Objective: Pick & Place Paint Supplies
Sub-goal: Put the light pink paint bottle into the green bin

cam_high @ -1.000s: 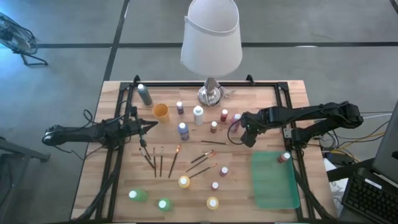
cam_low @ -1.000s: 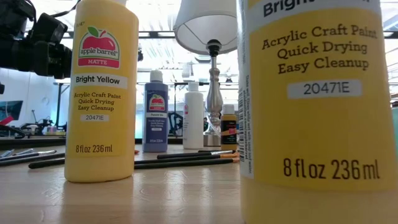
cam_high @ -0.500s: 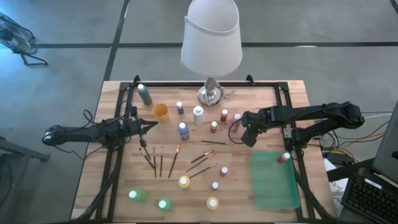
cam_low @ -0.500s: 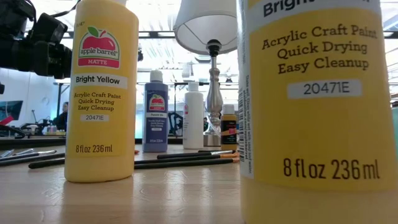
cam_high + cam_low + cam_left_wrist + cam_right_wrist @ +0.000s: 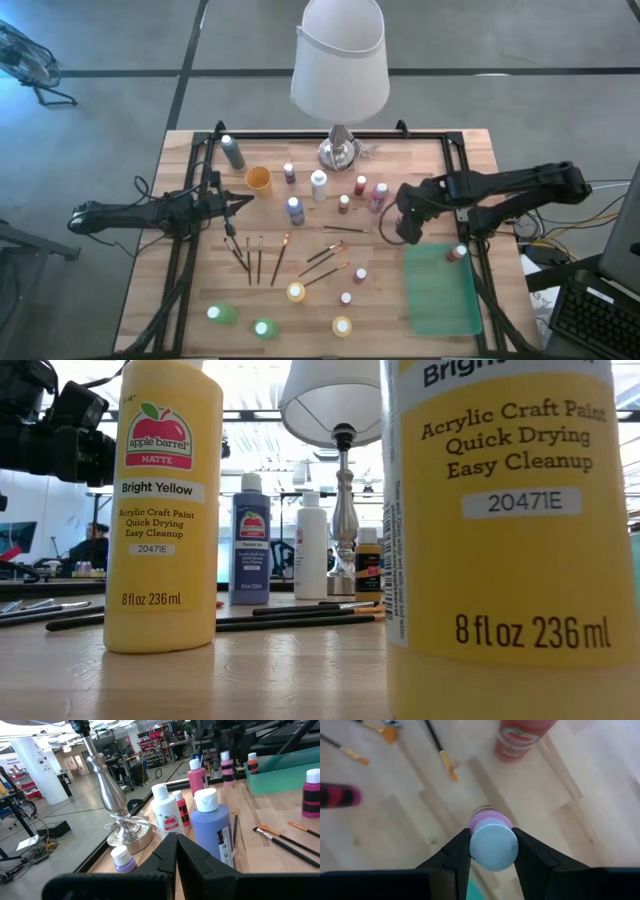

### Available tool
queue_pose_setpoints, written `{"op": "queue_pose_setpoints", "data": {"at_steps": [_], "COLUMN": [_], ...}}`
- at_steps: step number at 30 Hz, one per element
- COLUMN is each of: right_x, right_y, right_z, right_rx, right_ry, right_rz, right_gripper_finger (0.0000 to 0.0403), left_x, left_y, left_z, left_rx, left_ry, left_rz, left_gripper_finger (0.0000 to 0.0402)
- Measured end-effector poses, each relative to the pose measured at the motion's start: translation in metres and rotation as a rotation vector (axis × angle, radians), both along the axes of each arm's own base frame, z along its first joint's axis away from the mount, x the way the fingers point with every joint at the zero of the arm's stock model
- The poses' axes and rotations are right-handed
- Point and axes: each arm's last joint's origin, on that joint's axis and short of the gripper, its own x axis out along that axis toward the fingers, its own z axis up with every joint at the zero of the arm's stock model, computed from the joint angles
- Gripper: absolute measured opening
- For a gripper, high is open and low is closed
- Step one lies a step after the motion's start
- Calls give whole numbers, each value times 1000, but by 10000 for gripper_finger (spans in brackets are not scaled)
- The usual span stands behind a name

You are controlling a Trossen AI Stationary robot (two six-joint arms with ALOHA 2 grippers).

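Observation:
In the right wrist view a small light-purple paint bottle (image 5: 489, 818) with a white cap hangs above the wood, with my right gripper (image 5: 492, 845) shut on it. In the high view that gripper (image 5: 403, 232) hovers just beyond the far left corner of the flat green tray (image 5: 442, 290). Other small bottles (image 5: 361, 185) stand upright on the table, and thin paintbrushes (image 5: 258, 258) lie flat at its middle. My left gripper (image 5: 233, 208) waits shut and level at the table's left, its fingertips (image 5: 176, 854) together with nothing between them. My right gripper pinches the bottle between its two fingers (image 5: 457, 851), which sit on opposite sides of the white cap (image 5: 493, 846) at the bottle's top. The fingers come steeply from above, pointing down. The bottle hangs upright below them, lifted clear of the table.
A tall lamp (image 5: 340, 60) with a white shade stands at the far middle. A red bottle (image 5: 457, 254) sits at the tray's far right corner. Two green bottles (image 5: 222, 314) and yellow ones (image 5: 342, 326) stand near the front edge, and an orange cup (image 5: 258, 178) stands at the far left.
My right gripper has risen and moved toward the table's near right, toward the green tray. It has carried the light-purple bottle up off the table with it. The left arm has kept still.

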Motion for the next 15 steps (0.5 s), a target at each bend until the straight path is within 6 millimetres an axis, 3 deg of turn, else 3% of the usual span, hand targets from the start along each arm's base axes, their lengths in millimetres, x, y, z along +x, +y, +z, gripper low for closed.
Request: {"op": "queue_pose_setpoints", "data": {"at_steps": [9,15], "right_x": [-11,-36], "right_y": [48,81], "right_z": [45,49], "right_rx": [53,75], "right_ry": [-84,-34], "right_rz": [54,2], "right_gripper_finger": [115,112], "left_x": [0,0], "left_y": [0,0], "left_z": [0,0], "left_rx": [0,0], "left_ry": [0,0], "left_rz": [0,0], "left_gripper_finger": [13,13]}}
